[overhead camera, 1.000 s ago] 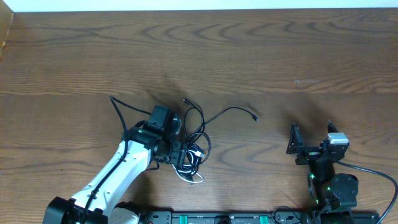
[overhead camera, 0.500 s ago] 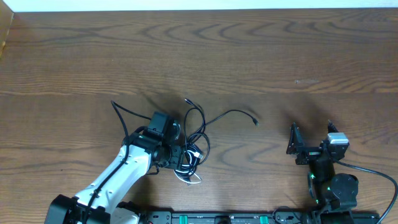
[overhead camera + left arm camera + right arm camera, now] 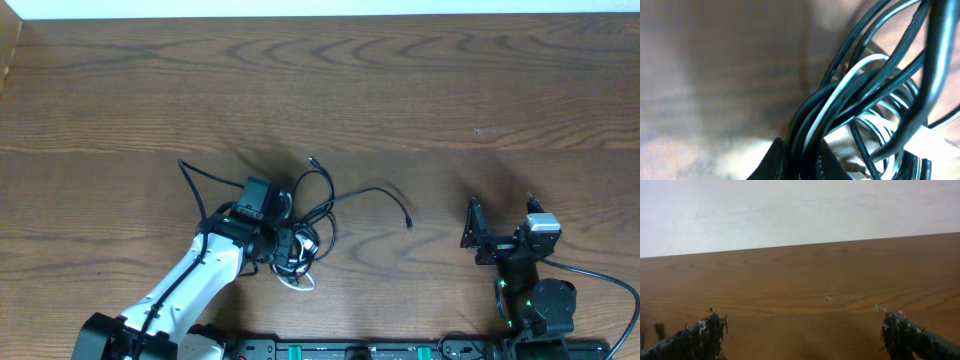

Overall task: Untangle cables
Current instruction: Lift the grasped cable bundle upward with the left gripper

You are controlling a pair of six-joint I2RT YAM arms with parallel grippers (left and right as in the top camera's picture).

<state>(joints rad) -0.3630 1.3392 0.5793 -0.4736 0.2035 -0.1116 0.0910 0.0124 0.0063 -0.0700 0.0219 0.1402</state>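
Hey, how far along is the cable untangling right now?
Done: nothing visibly; the cables form one knot. In hand: the left gripper is shut on a bunch of black and white strands. Left: separating every cord; the right gripper sits open, away from the pile.

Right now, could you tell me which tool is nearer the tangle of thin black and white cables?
Left. The left tool is shut on the tangle of thin black and white cables; the right tool stands open, far to its right.
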